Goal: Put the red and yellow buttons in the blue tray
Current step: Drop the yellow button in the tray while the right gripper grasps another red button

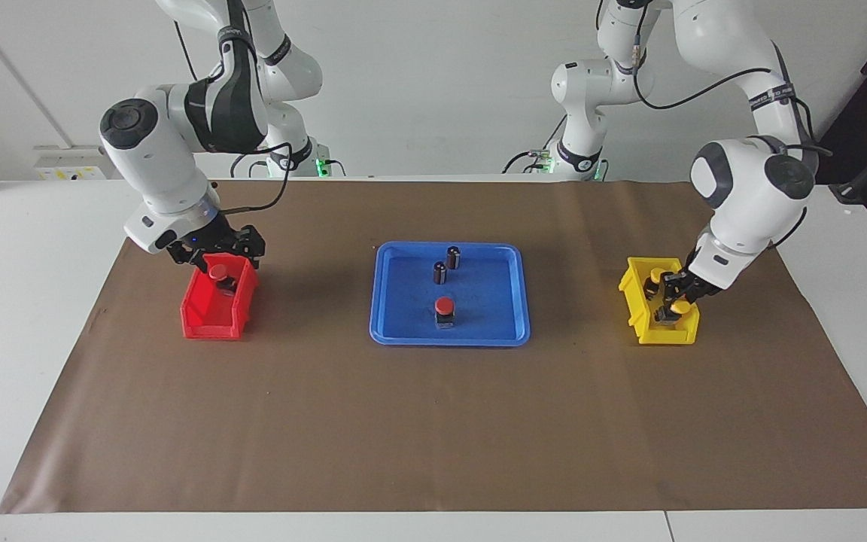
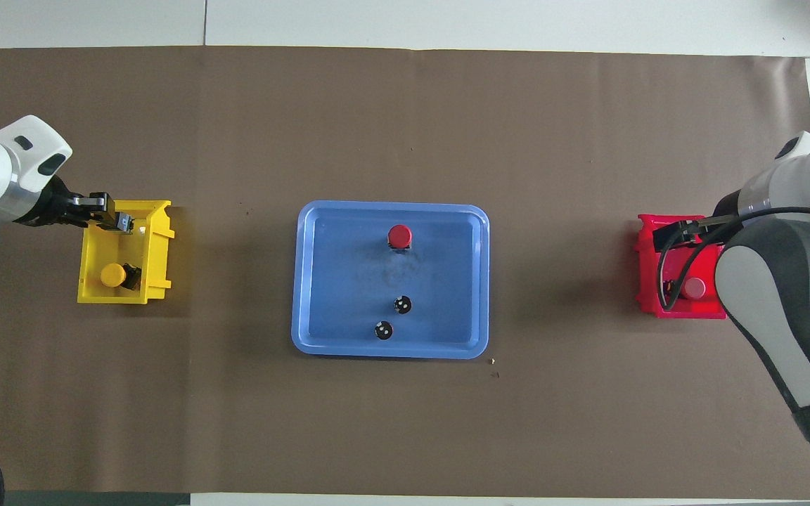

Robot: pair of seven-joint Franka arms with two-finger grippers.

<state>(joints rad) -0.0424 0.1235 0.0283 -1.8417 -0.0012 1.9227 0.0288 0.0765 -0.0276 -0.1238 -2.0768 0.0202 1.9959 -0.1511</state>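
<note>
The blue tray (image 1: 494, 301) (image 2: 349, 281) lies mid-table. One red button (image 1: 444, 305) (image 2: 399, 235) stands in it. A second red button (image 1: 217, 272) (image 2: 695, 287) sits in the red bin (image 1: 208, 320) (image 2: 647, 299). My right gripper (image 1: 217, 257) (image 2: 683, 230) hangs just over that bin and button. Two yellow buttons are in the yellow bin (image 1: 667, 335) (image 2: 155, 246): one (image 1: 657, 275) (image 2: 111, 275) stands free. My left gripper (image 1: 676, 295) (image 2: 118, 219) is down in the bin at the other one (image 1: 679, 307), which it hides from overhead.
Two dark cylinders (image 1: 453, 257) (image 1: 440, 272) without coloured caps stand in the blue tray, nearer to the robots than the red button; from overhead they show at the tray's near edge (image 2: 402, 304) (image 2: 383, 329). A brown mat (image 1: 433, 421) covers the table.
</note>
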